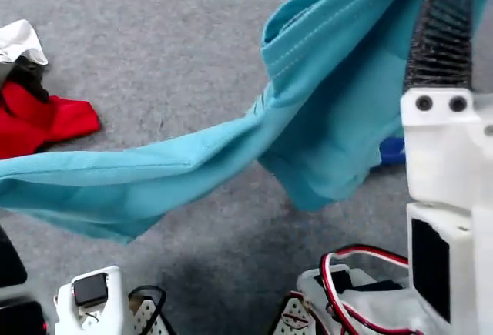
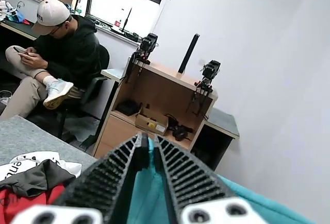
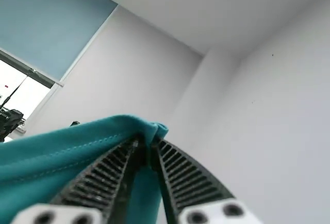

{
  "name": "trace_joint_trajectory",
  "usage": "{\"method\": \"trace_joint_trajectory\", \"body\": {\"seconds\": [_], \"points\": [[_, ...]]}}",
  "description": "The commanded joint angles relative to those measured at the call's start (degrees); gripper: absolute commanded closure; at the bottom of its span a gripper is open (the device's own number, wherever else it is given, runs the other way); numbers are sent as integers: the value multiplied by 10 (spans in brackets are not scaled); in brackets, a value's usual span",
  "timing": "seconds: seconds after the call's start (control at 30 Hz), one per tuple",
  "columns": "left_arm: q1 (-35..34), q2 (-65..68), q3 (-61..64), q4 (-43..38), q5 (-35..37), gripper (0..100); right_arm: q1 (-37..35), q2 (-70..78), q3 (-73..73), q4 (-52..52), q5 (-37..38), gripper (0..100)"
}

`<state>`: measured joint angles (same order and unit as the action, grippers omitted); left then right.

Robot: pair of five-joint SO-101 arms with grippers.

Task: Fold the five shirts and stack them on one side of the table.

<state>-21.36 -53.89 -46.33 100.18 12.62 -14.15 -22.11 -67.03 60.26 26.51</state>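
A teal shirt (image 1: 231, 158) hangs stretched in the air across the grey table (image 1: 177, 50), from the left edge up to the top right. My left gripper (image 2: 149, 139) is shut on a fold of the teal shirt (image 2: 149, 193). My right gripper (image 3: 149, 144) is shut on a hemmed edge of the teal shirt (image 3: 62, 157), raised high. The right arm (image 1: 443, 119) stands at the right, its black finger (image 1: 443, 19) running up beside the cloth. A red shirt (image 1: 46, 123), a white shirt (image 1: 19, 38) and a dark garment (image 1: 23, 77) lie bunched at the table's left.
A blue garment (image 1: 393, 150) peeks out behind the hanging shirt at the right. The arm bases (image 1: 92, 304) and red and black cables (image 1: 347, 273) sit at the near edge. A wooden desk (image 2: 154, 105) stands beyond the table.
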Motion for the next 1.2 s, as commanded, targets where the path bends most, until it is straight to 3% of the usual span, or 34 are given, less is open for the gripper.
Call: {"method": "trace_joint_trajectory", "body": {"seconds": [0.0, 0.2, 0.37, 0.6, 0.77, 0.93, 1.17], "points": [[-6, 25, -2, 0, 4, 981, 0, -1, 1, 17, 7, 994], [-8, 42, -3, -44, 3, 981, 0, -3, 0, 19, 7, 994], [-59, 40, 0, -92, 3, 981, -2, -16, 4, 33, 7, 994], [-69, 45, 4, -52, 4, 981, 0, 24, 49, 98, 4, 995], [-69, 45, 115, -80, 4, 981, 0, 65, 123, 76, 3, 995], [-69, 45, 360, -233, 7, 981, 15, 136, 208, -13, -2, 995], [-10, 66, 752, -656, -20, 981, 16, 283, 284, -156, -25, 995]]}}
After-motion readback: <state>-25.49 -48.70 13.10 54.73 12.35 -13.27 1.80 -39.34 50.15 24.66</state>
